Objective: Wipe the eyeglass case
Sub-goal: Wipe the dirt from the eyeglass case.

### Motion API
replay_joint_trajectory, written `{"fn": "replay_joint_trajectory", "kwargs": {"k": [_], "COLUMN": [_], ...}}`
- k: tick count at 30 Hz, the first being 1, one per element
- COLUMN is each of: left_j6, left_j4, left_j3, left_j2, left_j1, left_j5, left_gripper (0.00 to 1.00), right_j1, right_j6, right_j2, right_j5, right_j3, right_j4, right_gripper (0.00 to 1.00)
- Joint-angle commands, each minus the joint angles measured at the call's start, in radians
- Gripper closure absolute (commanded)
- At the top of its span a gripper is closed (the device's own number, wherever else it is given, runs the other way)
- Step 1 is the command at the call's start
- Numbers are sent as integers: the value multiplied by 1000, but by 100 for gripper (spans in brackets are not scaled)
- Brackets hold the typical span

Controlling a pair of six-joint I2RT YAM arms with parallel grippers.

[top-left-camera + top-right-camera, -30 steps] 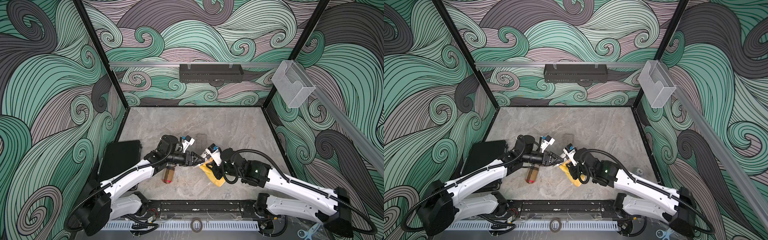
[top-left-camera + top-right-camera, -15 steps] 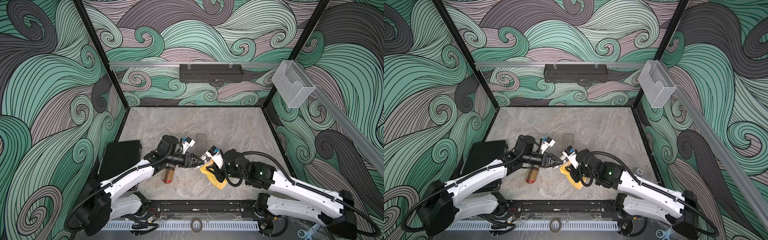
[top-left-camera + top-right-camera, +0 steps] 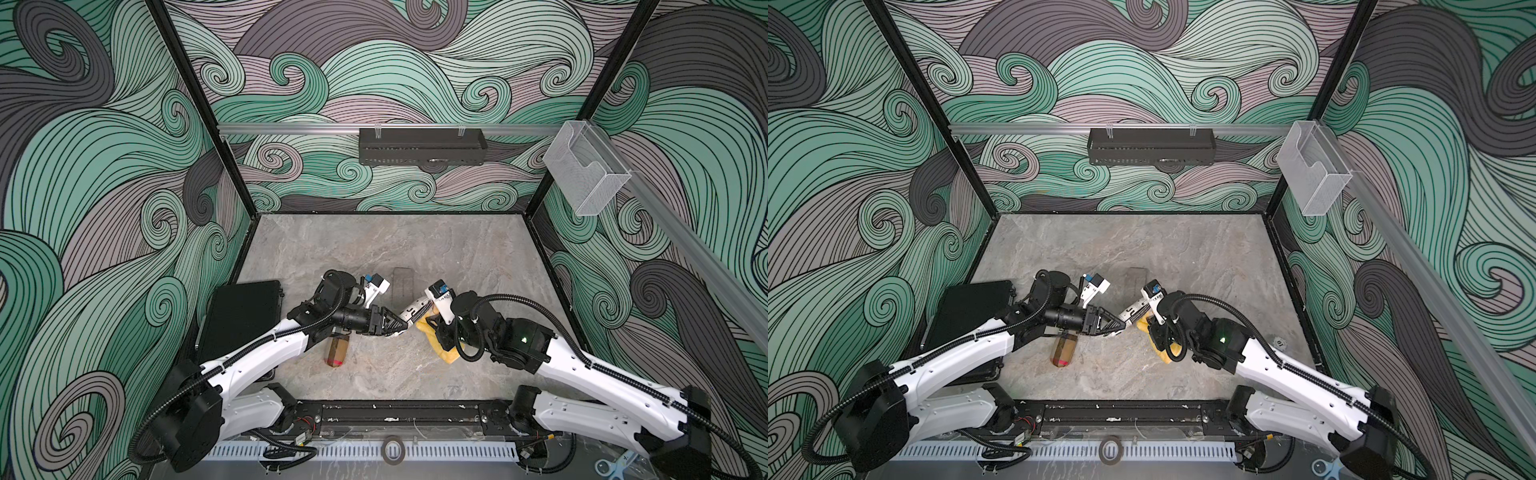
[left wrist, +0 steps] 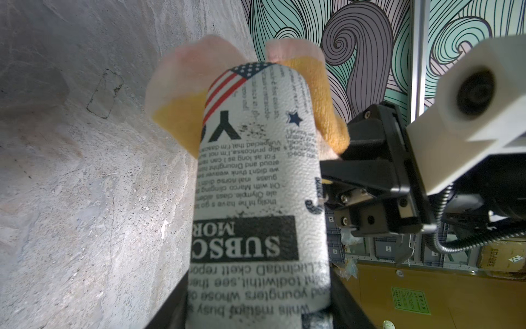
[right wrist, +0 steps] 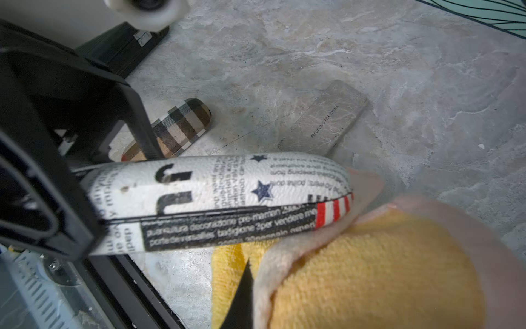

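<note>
The eyeglass case (image 3: 415,311) (image 3: 1133,309) is white with newspaper print and a flag stripe. My left gripper (image 3: 395,326) (image 4: 256,313) is shut on its near end and holds it above the table. In the left wrist view the case (image 4: 256,199) stretches away from the jaws. My right gripper (image 3: 432,328) is shut on a yellow cloth (image 3: 444,353) (image 5: 370,270) with a pale pink backing. The cloth (image 4: 182,122) wraps against the case's (image 5: 227,193) far tip. The cloth hides most of the right fingers.
A plaid case (image 3: 337,351) (image 5: 176,125) lies on the table under the left arm. A flat grey case (image 3: 402,286) (image 5: 327,119) lies just behind the grippers. A black box (image 3: 241,316) sits at the left wall.
The right gripper with the cloth has shifted a little to the right and back along the case's end. The left arm holds the case still.
</note>
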Motion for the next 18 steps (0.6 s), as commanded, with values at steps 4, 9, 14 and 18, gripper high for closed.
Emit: {"fn": "replay_joint_trajectory", "kwargs": {"k": [4, 9, 14, 18], "left_j6": [29, 38, 44, 45], "left_j4": [16, 16, 25, 31], "left_j3": [8, -10, -29, -31], "left_j2": [2, -5, -33, -34], "left_j1": [-3, -3, -4, -4], "left_j5": [36, 41, 44, 44], "left_gripper": [59, 59, 59, 59], "right_j1": [86, 78, 2, 7], "right_j6": [-34, 5, 70, 44], "right_j2": [9, 4, 50, 47], "right_j5": [-206, -9, 185, -25], "right_j3": [12, 1, 40, 43], "right_j4": [132, 112, -29, 21], "right_gripper": [100, 100, 100, 100]}}
